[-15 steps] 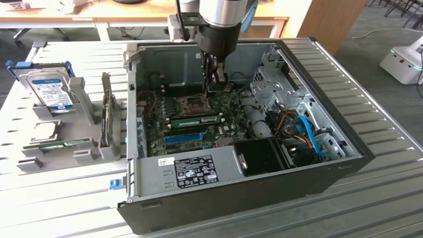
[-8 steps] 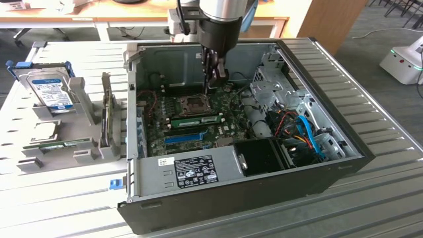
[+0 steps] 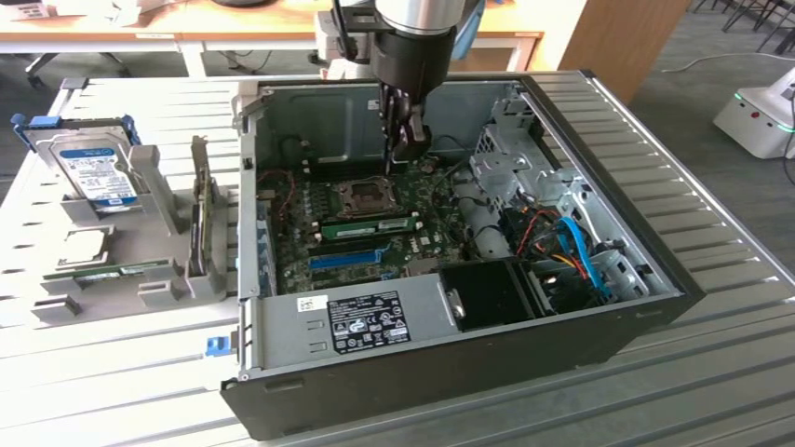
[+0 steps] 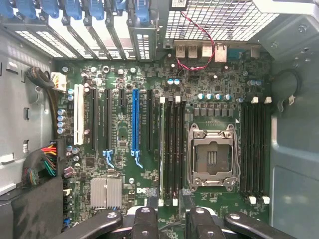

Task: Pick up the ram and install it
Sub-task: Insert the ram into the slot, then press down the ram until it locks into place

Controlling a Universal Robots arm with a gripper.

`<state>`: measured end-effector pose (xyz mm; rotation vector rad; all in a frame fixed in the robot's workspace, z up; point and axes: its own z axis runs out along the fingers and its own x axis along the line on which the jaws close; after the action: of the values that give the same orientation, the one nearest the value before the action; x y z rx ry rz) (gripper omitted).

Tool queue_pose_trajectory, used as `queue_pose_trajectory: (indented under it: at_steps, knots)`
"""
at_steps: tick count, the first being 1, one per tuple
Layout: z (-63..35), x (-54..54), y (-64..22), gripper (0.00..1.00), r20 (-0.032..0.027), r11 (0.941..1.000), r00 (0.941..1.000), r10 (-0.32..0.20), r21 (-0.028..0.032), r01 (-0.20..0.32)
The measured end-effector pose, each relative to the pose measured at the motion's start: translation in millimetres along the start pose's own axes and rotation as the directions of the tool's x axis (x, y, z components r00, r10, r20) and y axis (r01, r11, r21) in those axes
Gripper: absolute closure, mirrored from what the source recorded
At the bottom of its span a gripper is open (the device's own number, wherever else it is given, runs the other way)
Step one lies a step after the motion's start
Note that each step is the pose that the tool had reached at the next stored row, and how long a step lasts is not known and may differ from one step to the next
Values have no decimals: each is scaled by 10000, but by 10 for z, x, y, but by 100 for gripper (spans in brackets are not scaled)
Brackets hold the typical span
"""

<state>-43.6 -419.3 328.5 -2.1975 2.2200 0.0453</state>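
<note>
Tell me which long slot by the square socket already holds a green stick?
The ram sits in the one nearest the blue slot; the other slots flanking the socket are empty and black.

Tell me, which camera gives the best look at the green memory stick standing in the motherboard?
The exterior view: it shows the ram from the side, a long green face with a pale label, standing in a slot beside the processor socket. The wrist view looks down on it, so the ram appears as a thin edge.
</note>
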Motion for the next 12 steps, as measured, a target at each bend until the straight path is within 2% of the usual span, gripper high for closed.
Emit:
queue_pose_trajectory:
  at_steps: [12]
  knots:
    - [-59,-2,1,69,-1,10000,10000,0,-1,0]
